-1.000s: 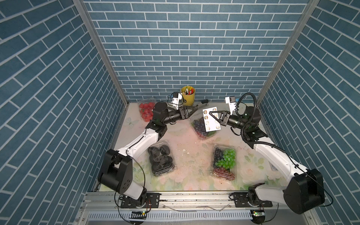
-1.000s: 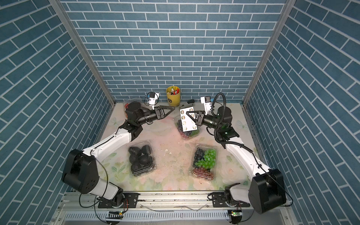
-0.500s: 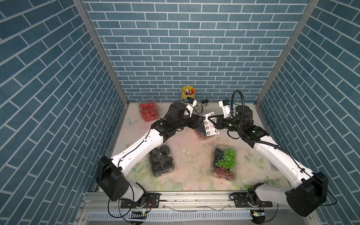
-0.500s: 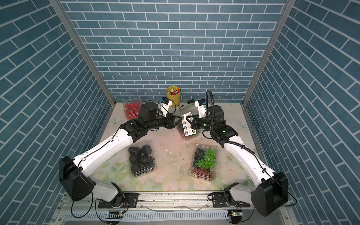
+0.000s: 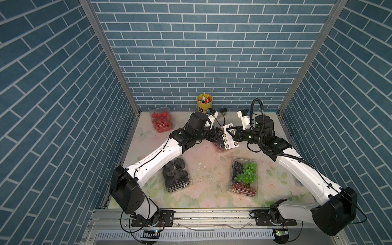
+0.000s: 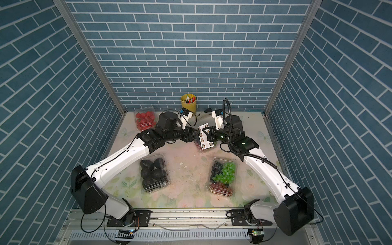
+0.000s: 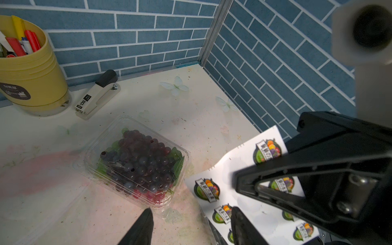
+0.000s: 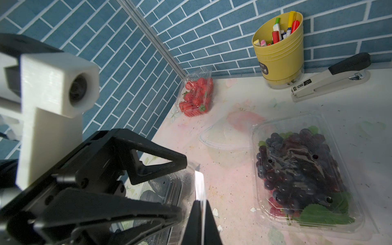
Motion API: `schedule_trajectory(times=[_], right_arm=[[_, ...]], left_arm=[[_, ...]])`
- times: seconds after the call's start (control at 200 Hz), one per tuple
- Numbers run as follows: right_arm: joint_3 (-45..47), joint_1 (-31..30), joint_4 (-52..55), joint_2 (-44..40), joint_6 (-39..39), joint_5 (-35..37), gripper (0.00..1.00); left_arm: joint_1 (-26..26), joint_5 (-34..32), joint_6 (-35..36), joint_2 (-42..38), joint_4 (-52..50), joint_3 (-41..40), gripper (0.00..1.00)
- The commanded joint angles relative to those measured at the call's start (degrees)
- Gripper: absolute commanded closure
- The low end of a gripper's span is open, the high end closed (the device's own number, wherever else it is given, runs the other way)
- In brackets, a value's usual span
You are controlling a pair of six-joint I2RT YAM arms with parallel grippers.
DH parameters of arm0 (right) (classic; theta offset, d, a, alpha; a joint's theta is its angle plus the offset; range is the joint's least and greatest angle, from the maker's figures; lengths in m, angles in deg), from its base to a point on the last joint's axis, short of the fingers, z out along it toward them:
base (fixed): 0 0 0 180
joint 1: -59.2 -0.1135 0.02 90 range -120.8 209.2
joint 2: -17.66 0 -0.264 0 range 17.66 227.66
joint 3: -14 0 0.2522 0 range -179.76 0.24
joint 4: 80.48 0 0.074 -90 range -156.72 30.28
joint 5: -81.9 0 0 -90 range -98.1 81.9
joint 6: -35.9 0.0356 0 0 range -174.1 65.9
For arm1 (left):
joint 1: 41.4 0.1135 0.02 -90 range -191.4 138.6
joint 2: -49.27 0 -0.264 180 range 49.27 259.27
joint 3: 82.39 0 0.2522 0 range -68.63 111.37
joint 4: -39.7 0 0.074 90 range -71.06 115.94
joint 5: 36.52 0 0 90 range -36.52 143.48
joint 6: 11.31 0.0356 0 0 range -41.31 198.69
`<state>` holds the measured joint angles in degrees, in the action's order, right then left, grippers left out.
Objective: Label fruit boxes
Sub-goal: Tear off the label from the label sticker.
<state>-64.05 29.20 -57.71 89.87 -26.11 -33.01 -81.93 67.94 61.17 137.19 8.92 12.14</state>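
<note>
Grape box (image 7: 135,163): lid shut, at the back middle of the table (image 5: 209,169), directly beneath the two grippers. Strawberry box (image 5: 161,119): back left corner. Black-fruit box (image 5: 176,177) and mixed-grape box (image 5: 244,178): toward the front, well apart. No label shows on any lid in these views.

Sheet (image 5: 230,146): off the table, tilted, above the grape box. It is pinched at one edge by the right gripper (image 8: 200,212), whose jaws are clenched on it. Several round stickers remain on it.

Left gripper (image 7: 191,211): released, jaws apart, holding nothing. One finger lies just beside the sheet's lower stickers; whether it touches cannot be told.

Change noted: a second ago the left gripper stood back by the cup (image 5: 204,101), and the sheet was held higher, well apart from it. Both arms have since closed in over the grape box.

Judgement: a peel is being set up; labelling itself has not begun.
</note>
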Motion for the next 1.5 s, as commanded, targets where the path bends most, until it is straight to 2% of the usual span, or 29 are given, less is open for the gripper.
schedule_trajectory(times=[0.0,0.38,0.735,1.08,1.2,1.34,1.495], right_arm=[[-2.36,-0.52,0.83,0.16,-2.68,0.39,1.00],[-2.64,-1.73,0.64,0.31,-3.03,-0.75,1.00],[-2.68,-2.17,0.62,0.22,-3.20,-1.02,1.00],[-2.42,-2.17,1.18,-0.57,-4.00,0.31,1.00],[-2.07,-2.18,1.16,-0.66,-4.17,1.13,1.00],[-1.72,-2.12,0.50,-0.66,-3.99,1.35,1.00],[-1.69,-2.14,-0.06,-0.49,-3.62,0.91,1.00]], left_arm=[[-0.42,1.00,-0.05,0.45,0.84,1.48,0.40],[-0.42,-0.01,-0.47,2.03,0.23,3.32,0.40],[-0.42,-6.51,0.40,2.34,-3.00,4.20,0.46],[-0.29,-8.44,0.82,1.70,-4.34,3.84,0.46],[-0.25,-6.77,0.20,-0.02,-3.11,2.76,0.46],[-0.25,-1.54,-0.70,-2.06,0.30,0.74,0.46],[-0.25,1.33,-1.50,-1.69,1.46,0.44,0.48]])
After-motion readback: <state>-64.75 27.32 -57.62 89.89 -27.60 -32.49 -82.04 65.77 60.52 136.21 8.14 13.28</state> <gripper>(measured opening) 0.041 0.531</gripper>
